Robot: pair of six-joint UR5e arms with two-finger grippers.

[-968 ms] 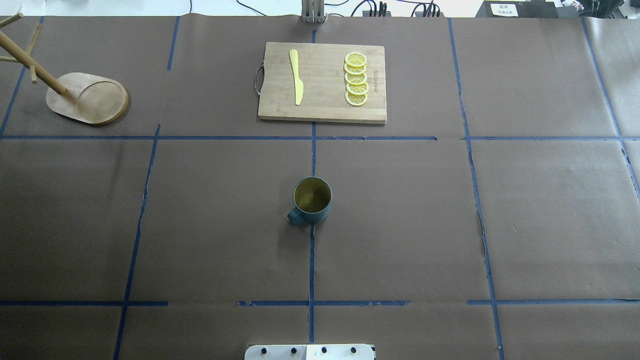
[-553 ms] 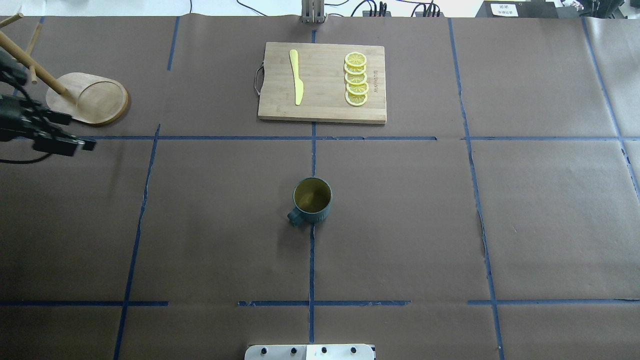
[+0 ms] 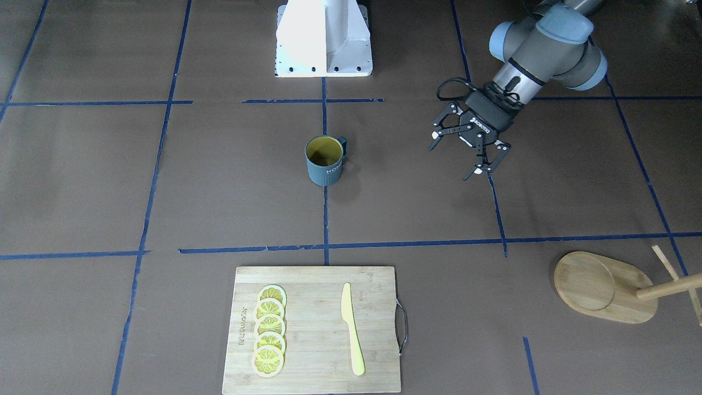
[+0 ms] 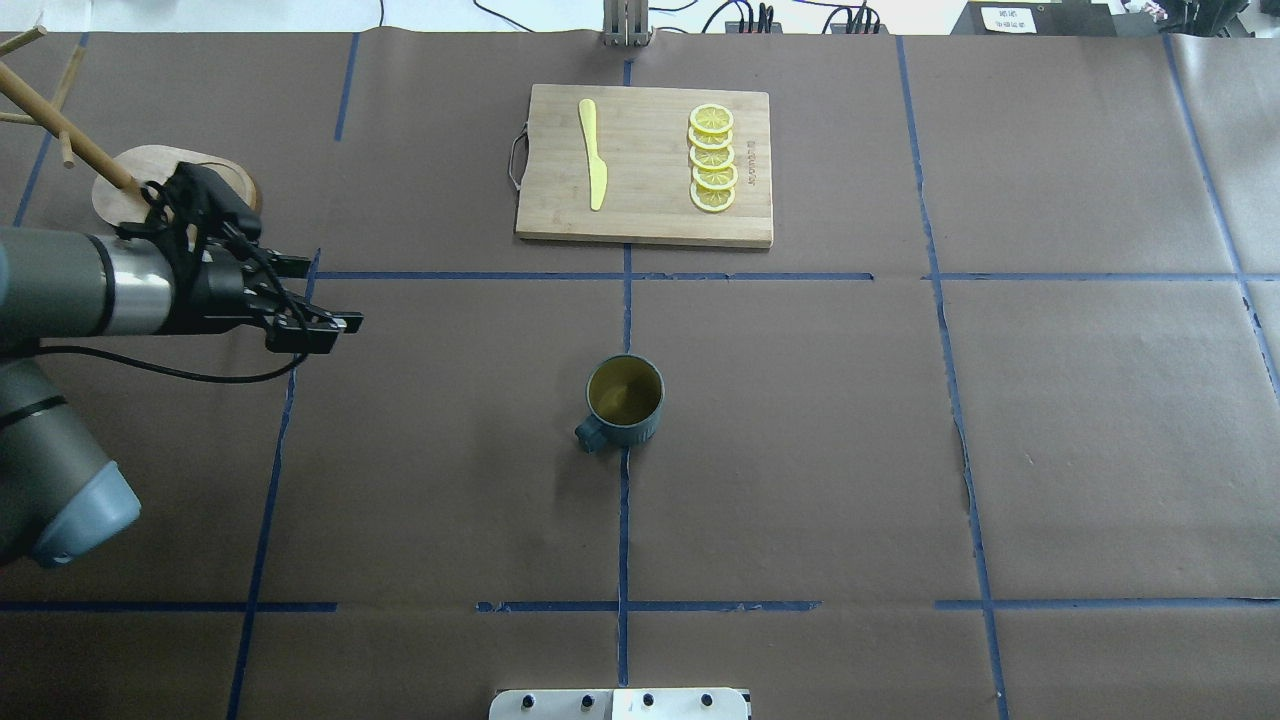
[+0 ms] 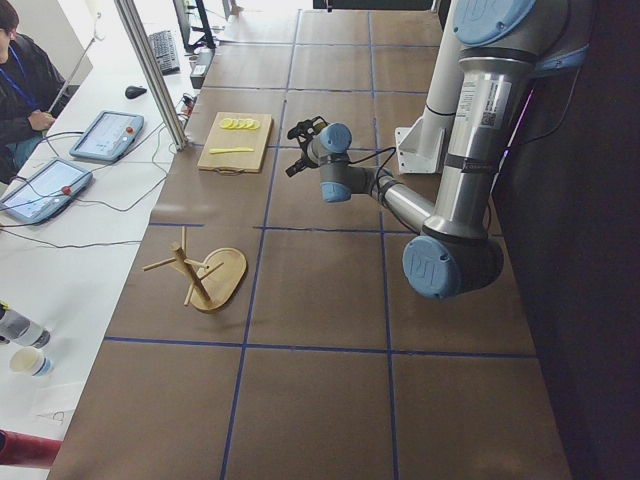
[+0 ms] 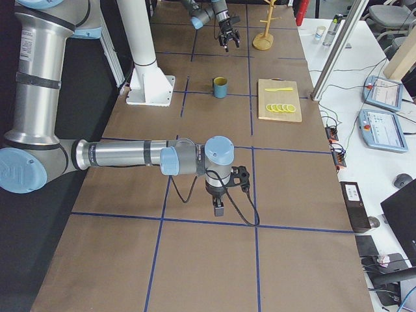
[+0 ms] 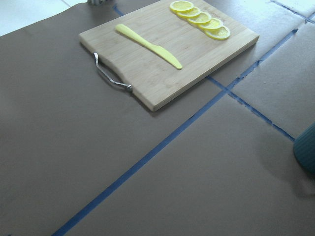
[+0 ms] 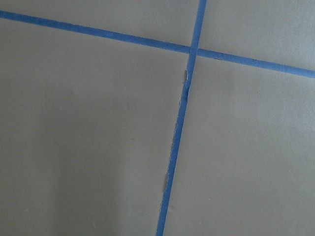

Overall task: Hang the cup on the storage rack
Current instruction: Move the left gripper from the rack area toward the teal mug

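At the middle of the far edge of the brown-papered bench [image 4: 800, 450], a rectangular bamboo cutting board with a metal handle [image 4: 650, 205] is laid, and a yellow plastic knife [image 4: 594, 152] and a row of lemon slices [image 4: 712, 158] are set on it. The light bamboo storage rack [image 3: 603, 285] is stood at the far left corner. The small teal-grey ribbed cup with a yellow inside [image 4: 624, 401] is stood upright near the bench's middle. The left pincer [image 3: 455, 158] is held above the bench between rack and cup, spread wide, with nothing gripped. The right pincer [image 6: 218, 209] is pointed down near the right end; it is spread wide.
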